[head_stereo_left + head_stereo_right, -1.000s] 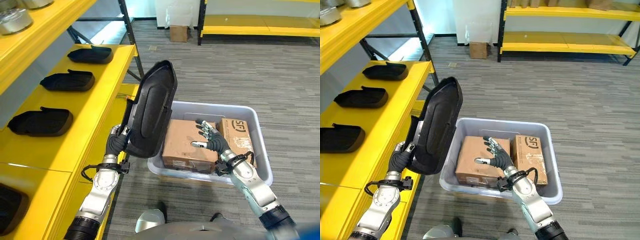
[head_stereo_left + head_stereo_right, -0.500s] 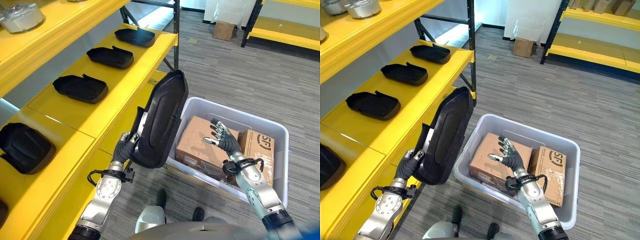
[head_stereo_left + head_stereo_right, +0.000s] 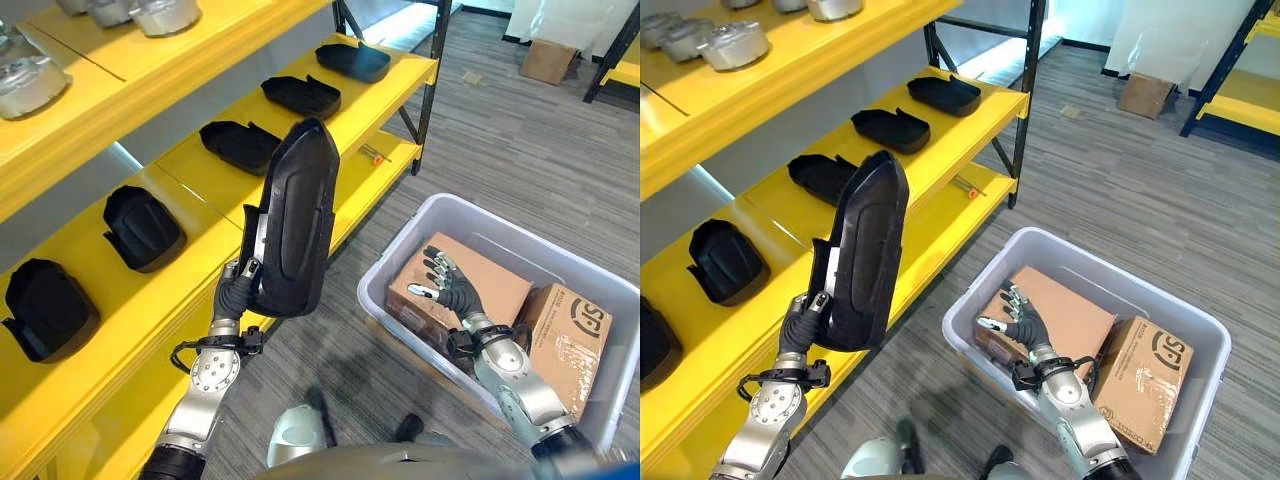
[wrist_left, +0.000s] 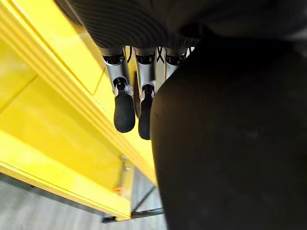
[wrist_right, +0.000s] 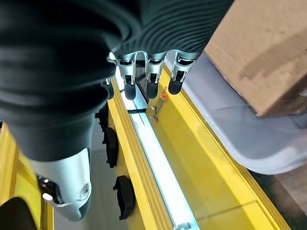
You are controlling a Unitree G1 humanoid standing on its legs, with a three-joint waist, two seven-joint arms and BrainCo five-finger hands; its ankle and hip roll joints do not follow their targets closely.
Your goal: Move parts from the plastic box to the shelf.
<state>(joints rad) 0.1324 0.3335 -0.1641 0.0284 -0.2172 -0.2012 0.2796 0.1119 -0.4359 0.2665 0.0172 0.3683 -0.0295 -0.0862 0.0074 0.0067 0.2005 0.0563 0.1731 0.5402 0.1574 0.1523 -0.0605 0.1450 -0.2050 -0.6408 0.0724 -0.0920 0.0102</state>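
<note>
My left hand (image 3: 236, 288) is shut on the lower end of a long black part (image 3: 292, 215) and holds it upright at the front edge of the yellow shelf (image 3: 200, 200). In the left wrist view my fingers (image 4: 124, 108) lie beside the black part (image 4: 230, 143). Several similar black parts (image 3: 145, 225) lie in a row on that shelf. The clear plastic box (image 3: 470, 205) stands on the floor to the right. My right hand (image 3: 450, 290) hovers open over a cardboard box (image 3: 500, 285) inside it, fingers (image 5: 148, 81) straight.
A second cardboard box (image 3: 565, 330) lies in the plastic box. Metal parts (image 3: 160, 12) sit on the upper shelf. A black shelf post (image 3: 428, 75) stands at the shelf's far end. A small carton (image 3: 548, 60) is on the floor far back.
The camera has swung left toward the shelf. My left hand has carried the black part away from the plastic box to the shelf's edge. The right hand stays over the cardboard box.
</note>
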